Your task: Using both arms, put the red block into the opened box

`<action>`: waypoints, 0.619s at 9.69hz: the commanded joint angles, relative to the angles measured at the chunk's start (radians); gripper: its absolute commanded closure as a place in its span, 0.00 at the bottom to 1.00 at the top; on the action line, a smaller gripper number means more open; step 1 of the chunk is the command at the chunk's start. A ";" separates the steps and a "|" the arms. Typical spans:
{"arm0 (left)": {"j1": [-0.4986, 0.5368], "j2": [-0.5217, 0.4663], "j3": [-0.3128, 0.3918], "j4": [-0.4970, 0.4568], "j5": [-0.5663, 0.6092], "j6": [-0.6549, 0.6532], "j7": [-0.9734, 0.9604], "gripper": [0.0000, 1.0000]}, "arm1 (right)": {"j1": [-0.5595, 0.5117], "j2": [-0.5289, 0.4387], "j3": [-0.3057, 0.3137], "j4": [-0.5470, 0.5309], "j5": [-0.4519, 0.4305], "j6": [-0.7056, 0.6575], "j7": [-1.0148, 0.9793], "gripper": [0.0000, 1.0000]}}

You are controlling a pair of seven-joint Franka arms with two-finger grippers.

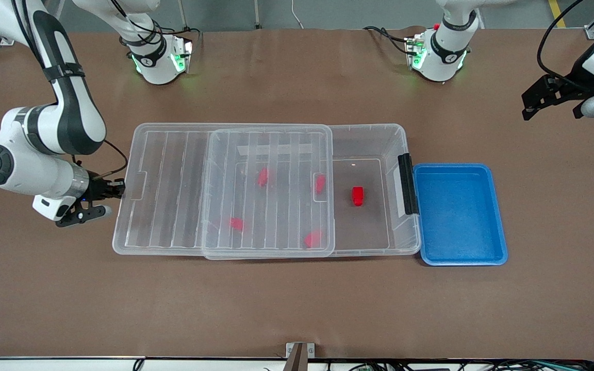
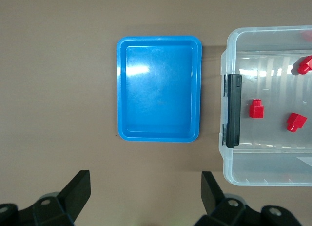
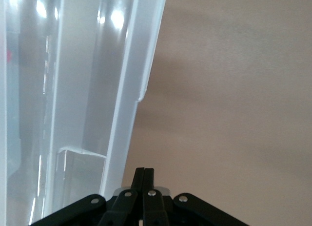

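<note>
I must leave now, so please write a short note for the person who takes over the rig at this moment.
Right tool: shut, low at the lid's end, at the right arm's end of the box.
Left tool: open, empty, up over the table past the blue tray; this arm waits.
Lid is slid partly off; box is open at the clip end.
Done: five red blocks are in the box, one uncovered, four under the lid.
Left: the tray holds no block; nothing obvious remains but closing.

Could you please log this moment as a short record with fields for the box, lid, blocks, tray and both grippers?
box: partly open
lid: slid toward the right arm's end
red blocks: five in the box, one uncovered
blue tray: empty, beside the box's black clip
right gripper: shut at the lid's edge
left gripper: open, waiting above the table
</note>
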 commanded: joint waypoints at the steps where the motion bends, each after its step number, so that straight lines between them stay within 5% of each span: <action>1: -0.003 0.001 0.005 -0.033 -0.013 -0.018 0.003 0.00 | -0.010 0.005 0.062 -0.005 0.035 0.015 0.079 1.00; 6: 0.000 0.001 0.005 -0.033 -0.009 -0.032 0.012 0.00 | -0.010 0.034 0.174 0.027 0.038 0.015 0.268 1.00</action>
